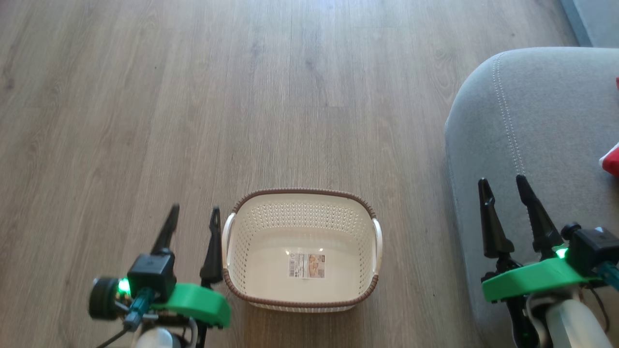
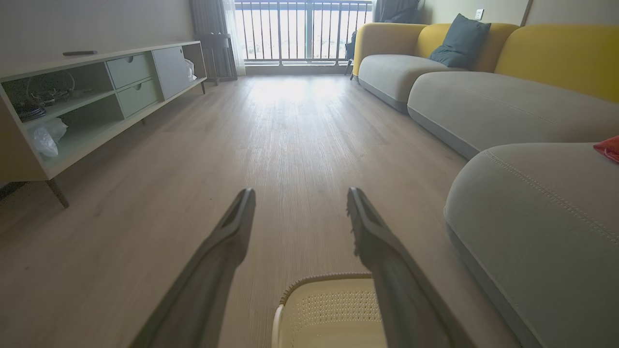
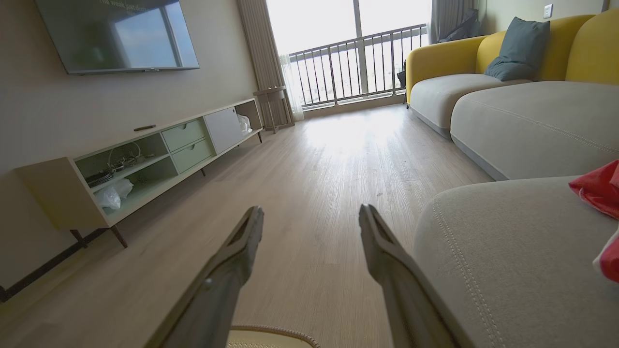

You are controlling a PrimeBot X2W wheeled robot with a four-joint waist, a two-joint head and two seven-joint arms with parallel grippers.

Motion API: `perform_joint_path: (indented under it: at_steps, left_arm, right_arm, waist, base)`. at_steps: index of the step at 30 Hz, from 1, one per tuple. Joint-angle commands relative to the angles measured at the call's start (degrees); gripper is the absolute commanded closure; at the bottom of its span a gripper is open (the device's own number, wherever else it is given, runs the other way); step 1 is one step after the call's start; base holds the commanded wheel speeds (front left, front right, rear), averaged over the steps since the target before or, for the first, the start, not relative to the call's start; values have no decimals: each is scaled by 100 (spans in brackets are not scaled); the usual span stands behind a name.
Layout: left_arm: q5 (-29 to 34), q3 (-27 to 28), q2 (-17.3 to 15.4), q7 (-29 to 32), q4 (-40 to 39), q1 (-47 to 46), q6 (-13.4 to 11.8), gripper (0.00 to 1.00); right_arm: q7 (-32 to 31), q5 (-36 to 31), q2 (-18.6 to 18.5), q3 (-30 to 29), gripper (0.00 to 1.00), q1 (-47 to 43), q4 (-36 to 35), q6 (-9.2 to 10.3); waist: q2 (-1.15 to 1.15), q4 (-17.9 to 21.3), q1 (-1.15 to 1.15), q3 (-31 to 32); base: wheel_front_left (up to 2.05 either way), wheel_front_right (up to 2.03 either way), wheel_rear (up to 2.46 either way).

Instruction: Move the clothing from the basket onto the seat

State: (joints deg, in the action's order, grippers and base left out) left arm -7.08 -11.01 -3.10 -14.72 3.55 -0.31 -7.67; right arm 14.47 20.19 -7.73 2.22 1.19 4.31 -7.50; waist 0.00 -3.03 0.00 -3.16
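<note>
Already the clothing (image 1: 612,166) lies on the seat (image 1: 532,121) (right of both jaws).

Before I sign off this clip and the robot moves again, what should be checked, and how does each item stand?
1. Basket emptied: ok, there is just a paper label on its floor.
2. Red clothing on the grey seat: ok, it lies at the seat's right side.
3. Whole garment resting on the seat, none hanging off: cannot tell, because the picture's edge cuts it off.
4. Left gripper open and holding nothing: ok.
5. Right gripper open and holding nothing: ok.
6. Left gripper apart from the basket's handle: cannot tell, since one finger lines up close beside it.
</note>
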Motion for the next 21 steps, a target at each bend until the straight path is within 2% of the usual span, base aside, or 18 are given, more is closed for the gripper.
perform_joint_path:
  at_steps: [1, 11, 21]
  left_arm:
    - [-62, 195, 22, -28, -19, -73, 36, 0]
    - [-84, 404, 22, -28, 234, -104, 0, 0]
    - [-281, 494, 22, -28, 19, -75, 256, 0]
  right_arm:
    - [52, -66, -9, 108, 0, 36, -137, 1]
    - [52, -122, 71, 73, 0, 2, -96, 1]
    - [52, -35, 91, 65, 0, 15, -49, 1]
  waist:
    - [0, -4, 0, -4]
    - [0, -49, 0, 7]
    - [0, -88, 0, -13]
  base:
    - [0, 0, 0]
    - [0, 0, 0]
    - [0, 0, 0]
